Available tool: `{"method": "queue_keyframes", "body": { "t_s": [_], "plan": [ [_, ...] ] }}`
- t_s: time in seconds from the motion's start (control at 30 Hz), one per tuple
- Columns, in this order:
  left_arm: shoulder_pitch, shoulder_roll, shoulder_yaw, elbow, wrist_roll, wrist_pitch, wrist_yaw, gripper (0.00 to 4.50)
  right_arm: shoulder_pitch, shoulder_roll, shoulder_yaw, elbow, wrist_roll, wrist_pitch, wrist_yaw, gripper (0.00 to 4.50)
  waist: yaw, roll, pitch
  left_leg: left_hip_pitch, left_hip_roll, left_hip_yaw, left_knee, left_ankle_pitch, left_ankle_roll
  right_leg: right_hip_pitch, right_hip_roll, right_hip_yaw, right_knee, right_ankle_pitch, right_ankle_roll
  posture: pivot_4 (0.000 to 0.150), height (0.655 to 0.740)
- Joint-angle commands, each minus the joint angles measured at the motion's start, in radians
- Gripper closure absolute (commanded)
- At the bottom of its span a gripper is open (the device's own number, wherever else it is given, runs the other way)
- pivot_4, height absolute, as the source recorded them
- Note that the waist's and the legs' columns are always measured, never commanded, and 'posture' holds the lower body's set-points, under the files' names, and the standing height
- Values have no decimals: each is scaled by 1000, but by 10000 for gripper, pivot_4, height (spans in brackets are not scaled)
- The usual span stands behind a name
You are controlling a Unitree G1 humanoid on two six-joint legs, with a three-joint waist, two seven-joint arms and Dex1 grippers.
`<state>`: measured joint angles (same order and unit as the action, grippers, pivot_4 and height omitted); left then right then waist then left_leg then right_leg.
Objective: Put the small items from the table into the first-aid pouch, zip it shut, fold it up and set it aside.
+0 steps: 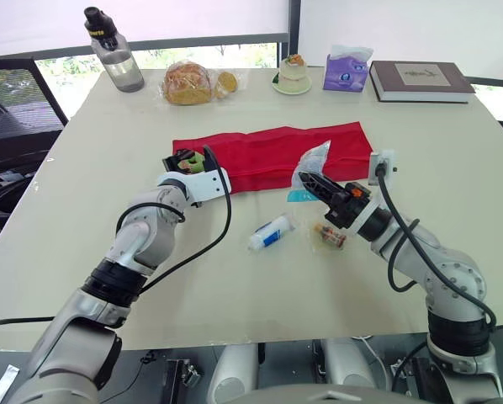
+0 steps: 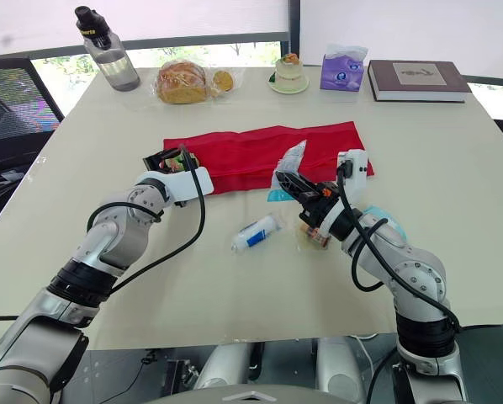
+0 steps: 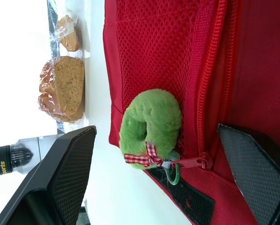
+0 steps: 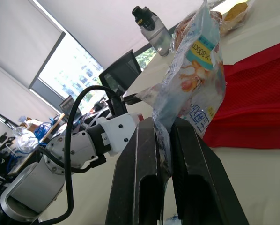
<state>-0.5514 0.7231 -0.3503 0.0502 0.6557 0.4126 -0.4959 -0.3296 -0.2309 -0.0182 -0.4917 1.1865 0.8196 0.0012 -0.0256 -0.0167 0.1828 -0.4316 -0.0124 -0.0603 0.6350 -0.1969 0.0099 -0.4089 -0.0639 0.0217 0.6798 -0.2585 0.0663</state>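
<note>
Red first-aid pouch [image 1: 277, 151] lay open on the surface [image 1: 235, 286]; the left gripper [image 1: 185, 161], fingers spread, straddled its zip end, seemingly to steady it, while the right gripper [image 1: 307, 178] fingers pinched a plastic packet [image 1: 312, 160] at its near edge.

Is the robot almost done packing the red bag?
No, just starting. Nothing looks packed yet. The right gripper pinches a clear packet; the open left gripper sits at the end of the red pouch. A white tube and small wrapped item wait; zipping and folding remain.
</note>
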Motion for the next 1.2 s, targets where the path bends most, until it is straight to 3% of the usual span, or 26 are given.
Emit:
{"method": "queue_keyframes", "body": {
  "t_s": [0.03,0.17,0.83,0.93,1.03,1.2],
  "plan": [
    [-33,-8,27,-12,16,-9,9,8320,-7,1,-12,-30,7,-11,9,45000,0,0,0,0,0,0,0,0,0,0,0,0,0,0,0,1500,7400],
    [-39,-15,31,-15,15,-8,3,25370,0,-2,-15,-30,4,-14,16,45000,-4,0,0,0,0,0,0,0,0,0,0,0,0,0,0,1500,7400],
    [-26,-7,57,123,-20,-37,7,25370,12,11,-14,-31,-22,-23,27,45000,-14,0,0,0,0,-1,0,0,0,0,0,0,0,0,0,1500,7400],
    [-36,-16,61,137,-28,-63,17,33110,13,17,-10,-33,-28,-25,24,45000,-14,0,0,0,0,-1,0,0,0,0,0,0,0,0,0,1500,7400],
    [-38,-18,59,133,-34,-90,21,44549,15,20,-10,-34,-32,-25,25,45000,-13,0,0,0,0,-1,0,0,0,0,0,0,0,0,0,1500,7400],
    [-24,-16,60,122,-40,-103,12,44549,23,24,-11,-37,-38,-27,27,45000,-13,0,0,0,0,-1,0,0,0,0,0,0,0,0,0,1500,7400]
  ]
}}
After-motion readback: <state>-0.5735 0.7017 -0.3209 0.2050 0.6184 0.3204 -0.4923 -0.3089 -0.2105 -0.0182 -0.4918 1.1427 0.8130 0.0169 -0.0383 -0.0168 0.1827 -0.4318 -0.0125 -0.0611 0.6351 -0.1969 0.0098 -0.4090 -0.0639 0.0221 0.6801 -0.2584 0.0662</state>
